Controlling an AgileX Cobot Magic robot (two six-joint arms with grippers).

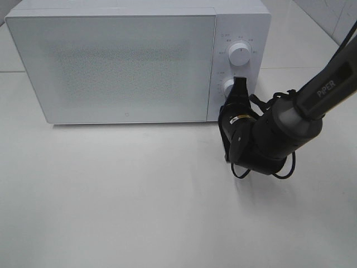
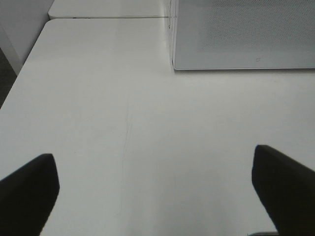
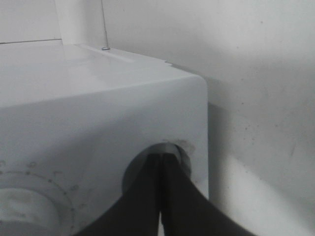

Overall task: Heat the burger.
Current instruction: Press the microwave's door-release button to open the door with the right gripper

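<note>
White tabletop is stretching across the room, with a white microwave sitting at its 12 o'clock edge, its frosted door shut. "PiPER" is showing in pale letters on the right arm. The tiny marks ringing the upper knob and the lower knob are too small to read. That arm is reaching in from 2 o'clock, its wrist angling toward the control panel. The right gripper is touching the lower knob with its tip, its fingers closed together. The left gripper is hovering low over bare table, fingers spread wide and holding nothing. The burger is not showing in any view, and I cannot tell where it is.
</note>
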